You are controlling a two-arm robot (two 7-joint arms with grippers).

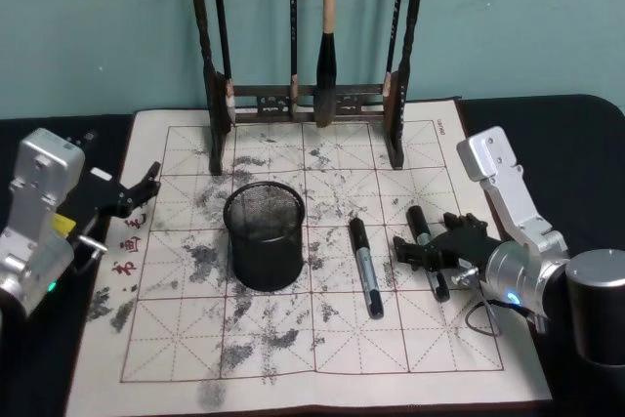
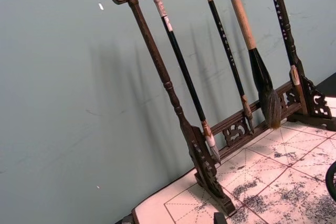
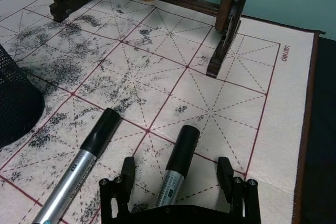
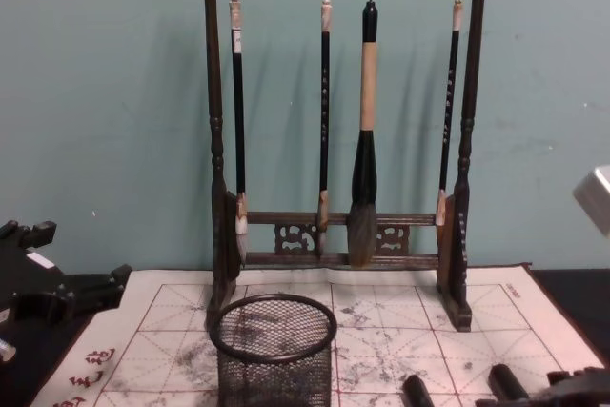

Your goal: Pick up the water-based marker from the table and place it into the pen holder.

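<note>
Two black-capped, grey-barrelled water-based markers lie on the ink-stained grid mat, right of the pen holder (image 1: 264,236), a black wire-mesh cup standing upright. The right-hand marker (image 1: 424,241) lies between the fingers of my right gripper (image 1: 432,257), which is open and low over it. In the right wrist view that marker (image 3: 181,148) sits between the two fingertips (image 3: 127,171) with a gap on each side; the other marker (image 3: 84,163) lies beside it, toward the pen holder (image 3: 13,103). My left gripper (image 1: 140,192) rests open at the mat's left edge.
A tall dark wooden brush rack (image 1: 395,114) with several hanging brushes stands at the back of the mat (image 1: 293,358), against a teal wall. The second marker (image 1: 364,266) lies between the cup and my right gripper. Black table surface borders the mat on both sides.
</note>
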